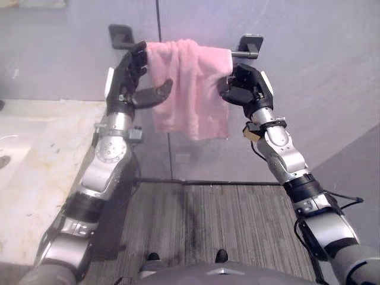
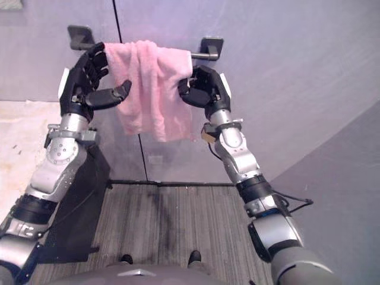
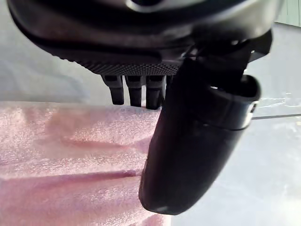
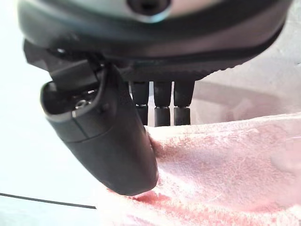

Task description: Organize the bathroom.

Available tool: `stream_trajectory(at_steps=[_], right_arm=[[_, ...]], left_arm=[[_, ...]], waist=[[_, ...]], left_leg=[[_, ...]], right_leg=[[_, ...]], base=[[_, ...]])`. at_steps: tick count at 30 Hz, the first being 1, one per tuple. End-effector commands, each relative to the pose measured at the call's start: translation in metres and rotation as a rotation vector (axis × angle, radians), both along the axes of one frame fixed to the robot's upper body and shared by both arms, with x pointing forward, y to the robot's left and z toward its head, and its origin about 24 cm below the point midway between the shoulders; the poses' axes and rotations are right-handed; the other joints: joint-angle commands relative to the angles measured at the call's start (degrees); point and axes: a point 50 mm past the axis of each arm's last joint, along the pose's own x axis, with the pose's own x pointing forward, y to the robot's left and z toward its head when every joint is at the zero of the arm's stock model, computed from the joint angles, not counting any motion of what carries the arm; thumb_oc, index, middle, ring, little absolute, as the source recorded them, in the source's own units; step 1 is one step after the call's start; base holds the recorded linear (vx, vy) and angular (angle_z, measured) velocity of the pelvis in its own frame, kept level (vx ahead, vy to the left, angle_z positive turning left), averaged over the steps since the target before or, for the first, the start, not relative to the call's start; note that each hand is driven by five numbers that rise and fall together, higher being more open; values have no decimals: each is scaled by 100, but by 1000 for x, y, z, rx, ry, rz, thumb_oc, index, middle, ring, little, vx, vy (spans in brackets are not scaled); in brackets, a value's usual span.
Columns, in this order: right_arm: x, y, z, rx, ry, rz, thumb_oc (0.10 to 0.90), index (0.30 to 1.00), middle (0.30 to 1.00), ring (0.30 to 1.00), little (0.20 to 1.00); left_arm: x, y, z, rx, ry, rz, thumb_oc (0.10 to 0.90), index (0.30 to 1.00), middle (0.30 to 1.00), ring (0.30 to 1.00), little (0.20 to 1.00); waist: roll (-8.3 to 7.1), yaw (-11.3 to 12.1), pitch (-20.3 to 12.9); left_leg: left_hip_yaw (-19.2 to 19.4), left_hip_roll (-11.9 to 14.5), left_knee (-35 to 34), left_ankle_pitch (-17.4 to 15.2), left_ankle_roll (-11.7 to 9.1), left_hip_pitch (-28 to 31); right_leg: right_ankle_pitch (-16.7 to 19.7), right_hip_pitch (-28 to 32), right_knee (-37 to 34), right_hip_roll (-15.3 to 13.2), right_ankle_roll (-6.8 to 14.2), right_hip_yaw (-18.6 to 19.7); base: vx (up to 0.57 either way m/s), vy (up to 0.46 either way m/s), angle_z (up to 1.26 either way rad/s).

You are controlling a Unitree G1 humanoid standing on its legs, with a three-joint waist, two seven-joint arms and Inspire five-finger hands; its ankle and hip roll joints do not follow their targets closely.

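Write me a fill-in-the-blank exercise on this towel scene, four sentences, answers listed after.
1. The towel draped over the wall rail is ____ in colour.
2. The left robot hand is at the towel's ____ edge, seen from the robot.
3. The right robot hand has its thumb and fingers closed on the ____.
4. The floor beneath the arms has a ____ pattern.

Missing words: pink; left; towel; striped

towel (image 1: 189, 89) draped over wall rail (image 1: 244, 54); hands at either end
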Motion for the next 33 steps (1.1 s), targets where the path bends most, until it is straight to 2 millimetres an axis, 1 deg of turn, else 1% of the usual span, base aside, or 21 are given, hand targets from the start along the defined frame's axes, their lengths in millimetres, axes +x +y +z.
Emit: stream_trajectory(at_steps=[1,3,7,10,12,14,17,23,24,27,30,32,33], right_arm=[[-10,34,20,-72,-148,197,400,300,300,300,300],[-10,36,21,-72,-148,206,400,300,300,300,300],[-9,41,22,-71,-148,204,400,300,300,300,300],[-10,41,21,-73,-146,198,400,300,300,300,300],[-11,39,20,-72,-142,181,400,300,300,300,300],[-12,37,18,-69,-139,173,400,300,300,300,300],[-14,35,14,-67,-135,154,400,300,300,300,300],[-14,31,11,-57,-128,137,400,300,300,300,300],[-14,32,11,-60,-129,138,400,300,300,300,300],[-14,33,11,-55,-129,139,400,300,300,300,300],[-13,35,11,-55,-125,144,400,300,300,300,300],[-13,35,11,-59,-122,152,400,300,300,300,300],[-13,36,11,-64,-121,160,400,300,300,300,300]], left_arm=[[20,0,48,69,-132,14,800,900,900,900,900],[25,8,49,40,-107,68,800,900,900,900,900],[30,21,45,-15,-68,171,800,900,900,900,900],[27,23,40,-19,-65,217,800,900,900,900,900],[22,24,32,-21,-65,265,800,900,900,900,900],[18,23,29,-32,-68,268,800,900,900,900,900],[7,14,19,-15,-61,264,800,900,900,900,900],[0,5,9,-35,-36,219,800,900,900,900,900],[-2,3,10,-5,-57,224,800,900,900,900,900],[-1,1,12,4,-62,224,800,900,900,900,900],[3,1,18,38,-90,231,800,900,900,900,900],[5,3,23,56,-113,246,800,900,900,900,900],[7,7,26,57,-116,257,800,900,900,900,900]], waist=[[178,-293,-647],[199,-305,-658],[202,-290,-657],[187,-265,-647],[160,-215,-630],[145,-192,-620],[105,-128,-592],[53,-68,-579],[50,-62,-565],[47,-70,-563],[50,-93,-582],[63,-121,-593],[72,-153,-602]], left_leg=[[-37,-175,-21,-298,167,-11],[-18,-173,-21,-294,165,-6],[-30,-186,-21,-288,161,0],[-50,-197,-21,-288,165,1],[-86,-204,-21,-286,173,-8],[-103,-204,-21,-289,171,-8],[-151,-210,-21,-306,182,6],[-183,-217,-21,-318,180,26],[-184,-212,-21,-317,180,33],[-180,-209,-21,-317,179,35],[-159,-202,-21,-317,174,39],[-148,-200,-21,-311,171,40],[-132,-196,-21,-308,165,46]], right_leg=[[-464,181,-31,315,20,143],[-487,193,-31,325,11,150],[-514,216,-31,334,-4,127],[-523,228,-31,336,-13,110],[-536,240,-31,340,-25,91],[-543,247,-31,339,-27,77],[-556,283,-31,343,-40,53],[-557,320,-31,343,-38,16],[-555,328,-31,348,-42,14],[-554,330,-31,353,-41,24],[-554,330,-31,354,-34,17],[-549,323,-31,357,-34,34],[-544,318,-31,363,-33,53]], base=[[12,13,-6],[14,10,-6],[3,1,-1],[0,0,0],[0,0,0],[0,0,0],[0,0,0],[1,-4,1],[0,0,0],[0,0,0],[0,0,0],[0,0,0],[0,0,0]])
